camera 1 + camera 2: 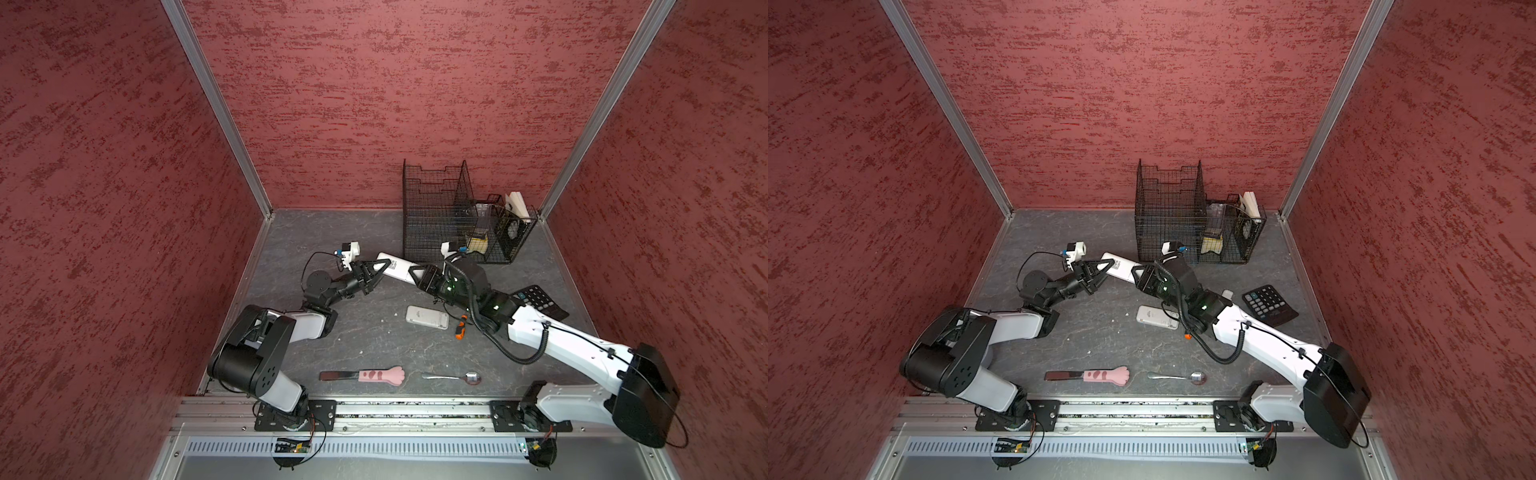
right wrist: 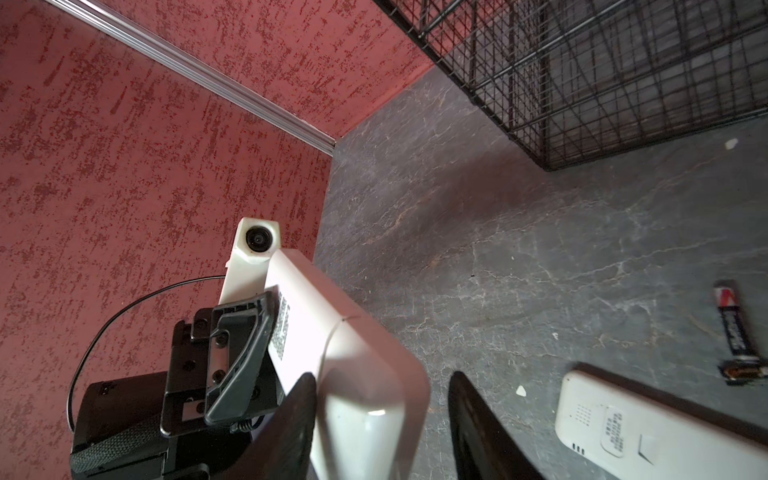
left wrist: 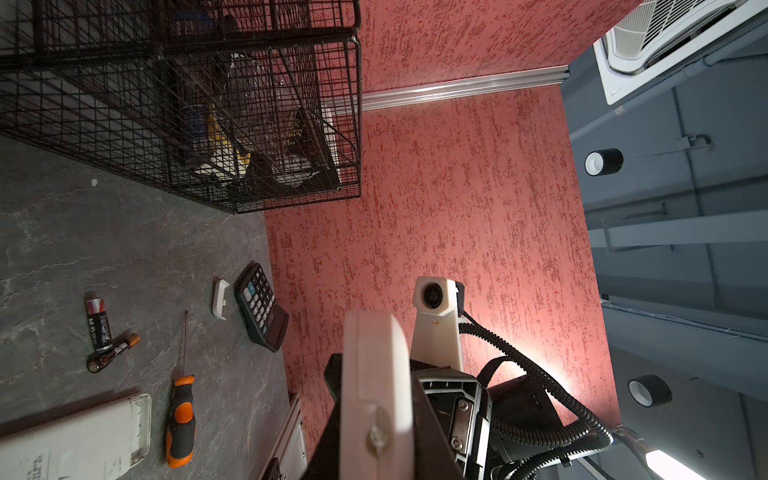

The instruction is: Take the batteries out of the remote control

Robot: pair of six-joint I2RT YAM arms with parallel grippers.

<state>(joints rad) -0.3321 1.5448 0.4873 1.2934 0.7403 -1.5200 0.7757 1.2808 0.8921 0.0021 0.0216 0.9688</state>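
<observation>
White remote hangs clear of the grey counter in both top views, bridged between the arms. The left claw is clamped on its far end and the right claw meets the near end, probably so that one arm steadies the casing while the other works at its back. A second remote lies flat below, beside a screwdriver, with a calculator and a wire basket further back. No batteries show here; the right arm likely covers them. From the left wrist, the held remote appears edge-on, and two batteries lie loose on the counter close together, near the screwdriver and well apart from both claws. A small white cover rests just beside the calculator. From the right wrist, the left claw grips flat across the remote, while the right claw stands apart: one finger lies against the casing, the other is clear of it with counter showing between. The batteries lie on the counter beside the second remote, off to one side of that parted claw. Whether the held remote has cells inside cannot be told; its back looks closed.
</observation>
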